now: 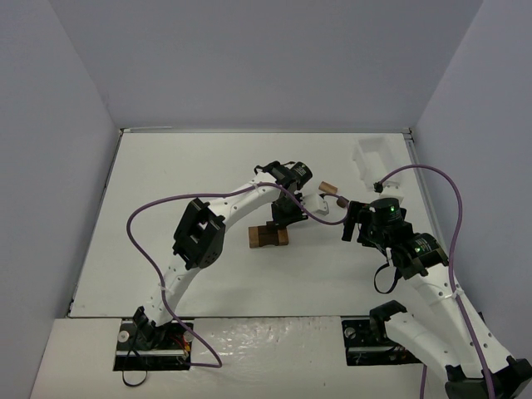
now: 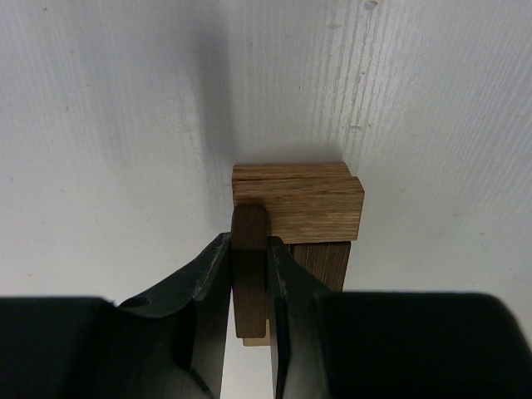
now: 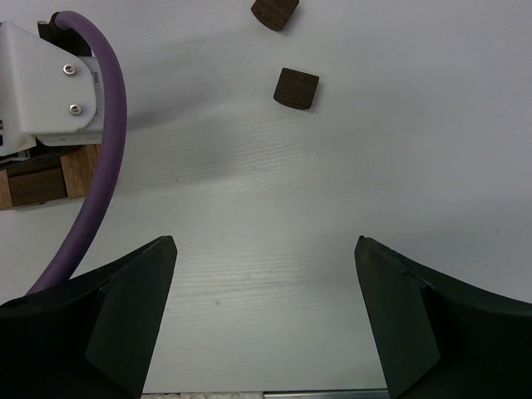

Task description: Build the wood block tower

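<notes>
the wood block tower [image 1: 268, 236] sits on the white table [image 1: 166, 208] just left of centre in the top view, a low stack of dark brown and light tan pieces. in the left wrist view a tan block [image 2: 303, 204] lies crosswise on top of the stack in the middle of the frame, with a dark brown piece [image 2: 326, 262] showing beneath it toward the bottom.

the left gripper [image 2: 249, 249] comes in from the bottom of that frame, fingers narrow and clamped on a slim dark block [image 2: 249, 283] that stands on edge. its far end touches the near face of the tan block.

the right gripper [image 3: 264, 245] hangs over bare table to the right of the tower, fingers spread wide with nothing between them. two loose dark blocks [image 3: 297, 88] [image 3: 274, 12] lie near the top of its wrist view, close to each other but apart. a purple cable [image 3: 91, 191] curves down the left side of that frame, and part of the tower shows at the left edge.

a white rectangular tray [image 1: 374, 158] rests in the upper right of the top view, well apart from the stack.
</notes>
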Robot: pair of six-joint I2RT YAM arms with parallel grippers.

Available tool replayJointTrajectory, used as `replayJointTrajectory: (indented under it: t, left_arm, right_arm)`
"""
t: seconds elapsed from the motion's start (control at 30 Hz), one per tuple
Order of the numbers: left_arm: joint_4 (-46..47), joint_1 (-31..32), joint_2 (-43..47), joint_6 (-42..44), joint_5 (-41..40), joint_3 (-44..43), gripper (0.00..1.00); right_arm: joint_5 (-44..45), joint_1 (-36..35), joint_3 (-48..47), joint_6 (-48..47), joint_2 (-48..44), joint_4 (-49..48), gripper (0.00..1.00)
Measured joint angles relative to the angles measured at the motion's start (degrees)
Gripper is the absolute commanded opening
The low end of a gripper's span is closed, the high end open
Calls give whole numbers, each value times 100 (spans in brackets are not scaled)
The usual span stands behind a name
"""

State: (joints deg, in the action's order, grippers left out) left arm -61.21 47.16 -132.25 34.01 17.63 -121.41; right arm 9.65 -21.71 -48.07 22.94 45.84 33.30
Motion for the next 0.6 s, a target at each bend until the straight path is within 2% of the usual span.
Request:
replayJointTrajectory:
  t: [0.6]
  left_arm:
    - [-8, 9, -37, -19, -7, -76, 7]
  right_arm:
    - [0, 0, 0, 0, 0, 11, 86]
